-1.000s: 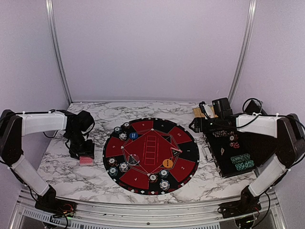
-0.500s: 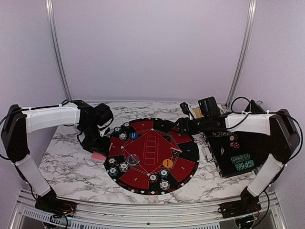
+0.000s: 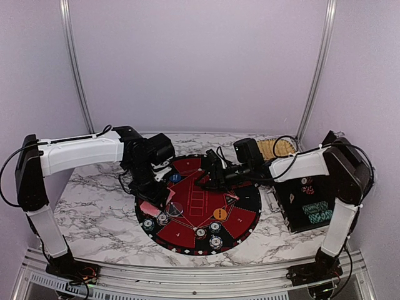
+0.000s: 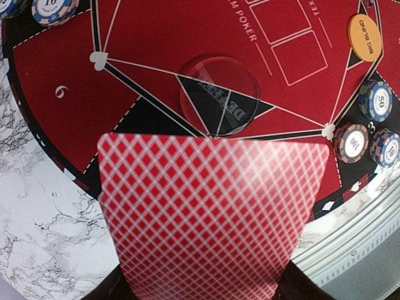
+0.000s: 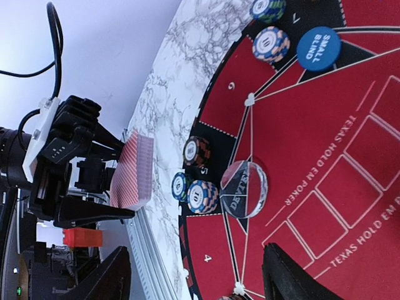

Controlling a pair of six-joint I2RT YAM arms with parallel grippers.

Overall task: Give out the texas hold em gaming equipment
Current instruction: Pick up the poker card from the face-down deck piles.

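Note:
My left gripper is shut on a deck of pink-red-backed playing cards, held over the left rim of the round mat. In the left wrist view the deck fills the foreground and hides the jaws, above the clear dealer button. My right gripper hovers open over the mat's upper middle, with nothing between its fingers. Its view shows the dealer button, the blue small-blind button, chip stacks and the held deck. An orange button lies on the mat.
A black rectangular case with chips inside stands right of the mat. A yellowish item lies behind it. More chip stacks ring the mat's near edge. The marble table lies around the mat.
My left arm has carried the deck from the table's left side to the mat's left rim. My right arm has swung from the case to over the mat's middle.

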